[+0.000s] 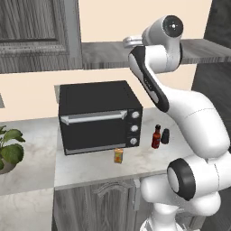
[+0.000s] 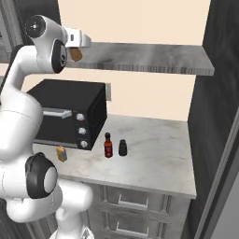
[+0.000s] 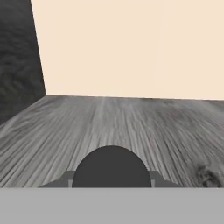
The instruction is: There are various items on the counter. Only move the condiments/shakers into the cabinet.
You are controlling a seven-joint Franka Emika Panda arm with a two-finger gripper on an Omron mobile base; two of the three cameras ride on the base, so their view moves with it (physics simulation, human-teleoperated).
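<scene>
You are carrying the light, rigid tan shaker with the gripper clamped round its body, over the cabinet shelf.

You've got one red sauce bottle, one black shaker and one small orange-yellow carton on the tabletop, plus one tan shaker up by the cabinet shelf. One black toaster oven, one potted plant.
</scene>
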